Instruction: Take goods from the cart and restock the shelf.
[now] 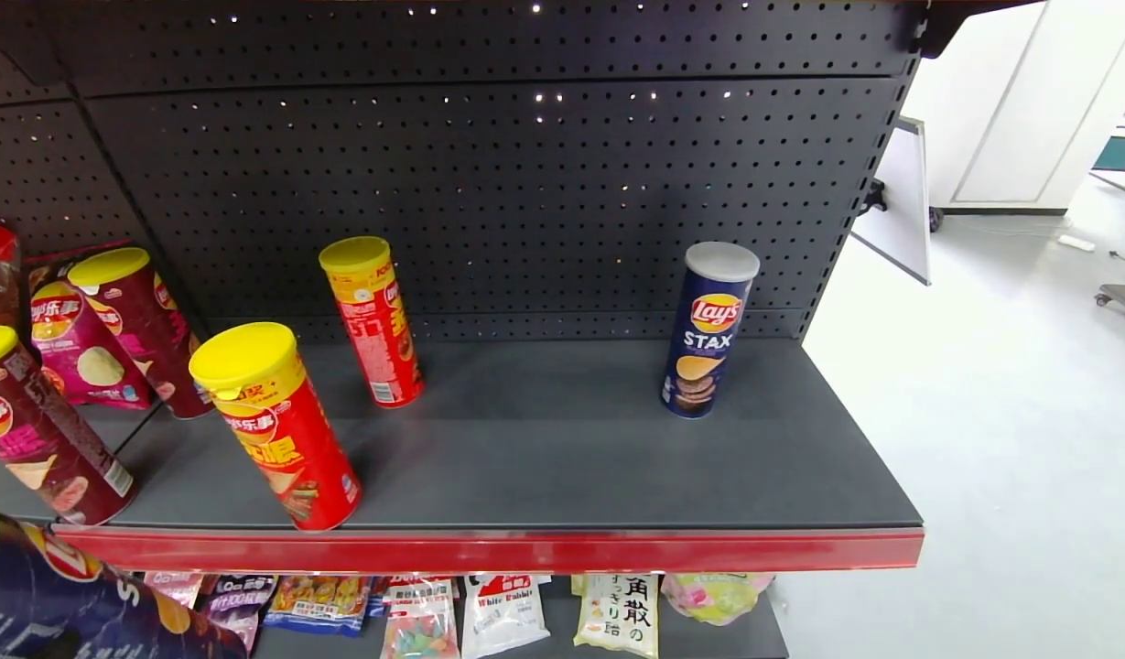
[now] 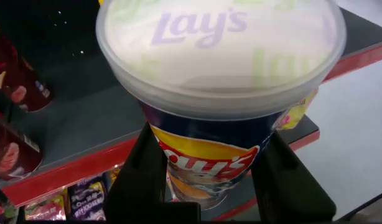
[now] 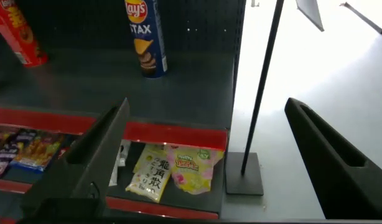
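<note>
- Cans on the shelf board (image 1: 571, 439), head view: two red with yellow lids, the front red can (image 1: 278, 430) at 8 o'clock and the rear red can (image 1: 372, 320) at 10 o'clock. Two maroon at 9 o'clock, the near maroon can (image 1: 45, 439) and the far maroon can (image 1: 141, 329). One shelved navy can (image 1: 708, 329) at 2 o'clock.
- Held navy can (image 2: 206, 158): second of its kind. Dark blue body, yellow-and-red emblem, translucent white lid. At 7 o'clock of the head view, nearer the camera than the red shelf lip (image 1: 489, 552).
- Left gripper (image 2: 209, 186): fingers clamped on the held can's two sides, below the lid.
- Right gripper (image 3: 209, 165): fingers spread wide, nothing between them, facing the lip's right end.
</note>
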Tool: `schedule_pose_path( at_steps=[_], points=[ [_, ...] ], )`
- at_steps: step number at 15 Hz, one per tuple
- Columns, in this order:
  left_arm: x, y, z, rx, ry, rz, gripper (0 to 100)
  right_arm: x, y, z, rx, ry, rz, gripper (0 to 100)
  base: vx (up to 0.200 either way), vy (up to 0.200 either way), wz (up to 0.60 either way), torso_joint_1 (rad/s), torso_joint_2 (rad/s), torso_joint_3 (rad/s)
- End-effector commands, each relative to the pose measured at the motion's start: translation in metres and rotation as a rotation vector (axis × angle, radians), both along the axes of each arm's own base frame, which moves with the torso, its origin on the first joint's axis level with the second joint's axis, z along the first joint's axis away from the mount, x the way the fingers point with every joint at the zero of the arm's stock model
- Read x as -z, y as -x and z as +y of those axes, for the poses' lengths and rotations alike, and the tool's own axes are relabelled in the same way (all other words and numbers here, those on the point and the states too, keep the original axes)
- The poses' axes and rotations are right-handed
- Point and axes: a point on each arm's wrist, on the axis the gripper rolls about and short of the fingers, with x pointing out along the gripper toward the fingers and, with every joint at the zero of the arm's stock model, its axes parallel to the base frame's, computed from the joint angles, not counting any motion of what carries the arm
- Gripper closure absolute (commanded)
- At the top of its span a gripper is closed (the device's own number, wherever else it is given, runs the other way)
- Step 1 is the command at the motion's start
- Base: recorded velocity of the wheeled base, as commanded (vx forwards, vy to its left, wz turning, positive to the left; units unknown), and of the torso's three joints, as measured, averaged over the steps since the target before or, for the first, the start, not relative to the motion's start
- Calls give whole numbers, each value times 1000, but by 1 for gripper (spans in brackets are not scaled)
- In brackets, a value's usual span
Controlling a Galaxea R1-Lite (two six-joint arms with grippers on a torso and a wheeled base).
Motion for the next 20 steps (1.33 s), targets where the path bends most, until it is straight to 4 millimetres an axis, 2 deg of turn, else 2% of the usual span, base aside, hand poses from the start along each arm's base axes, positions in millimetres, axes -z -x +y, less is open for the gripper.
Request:
schedule_pose_path(
  at_steps=[1, 4, 7, 8, 9, 11, 12, 13, 14, 17, 18, 20],
  points=[
    [-3, -14, -1, 19, 3, 68, 100, -74, -108, 7, -109, 38, 217, 0, 0, 0, 0, 0, 0, 0],
    [-2, -16, -2, 73, 13, 82, 100, -60, -179, 22, -334, 33, 274, 0, 0, 0, 0, 0, 0, 0],
    [-1, -18, -2, 79, 14, 96, 100, -37, -232, 30, -552, 58, 255, 0, 0, 0, 0, 0, 0, 0],
    [-1, -18, -3, 83, 15, 98, 100, -31, -239, 32, -587, 64, 256, 0, 0, 0, 0, 0, 0, 0],
    [0, -17, -3, 95, 18, 99, 100, -18, -255, 34, -653, 77, 252, 0, 0, 0, 0, 0, 0, 0],
    [1, -18, -3, 89, 16, 107, 100, -6, -274, 36, -676, 81, 249, 0, 0, 0, 0, 0, 0, 0],
    [4, -18, -3, 89, 16, 119, 100, -2, -294, 37, -697, 80, 228, 0, 0, 0, 0, 0, 0, 0],
    [4, -18, -3, 89, 16, 119, 100, -2, -295, 37, -697, 80, 226, 0, 0, 0, 0, 0, 0, 0],
    [7, -18, -3, 85, 14, 129, 100, 4, -318, 35, -738, 67, 226, 0, 0, 0, 0, 0, 0, 0],
    [1, -24, -3, 75, 16, 138, 100, 10, -345, 35, -753, 64, 218, 0, 0, 0, 0, 0, 0, 0],
    [-2, -27, -3, 72, 15, 141, 100, 16, -359, 30, -741, 64, 220, 0, 0, 0, 0, 0, 0, 0],
    [-8, -32, -3, 62, 13, 139, 100, 21, -375, 24, -754, 68, 206, 0, 0, 0, 0, 0, 0, 0]
  ],
)
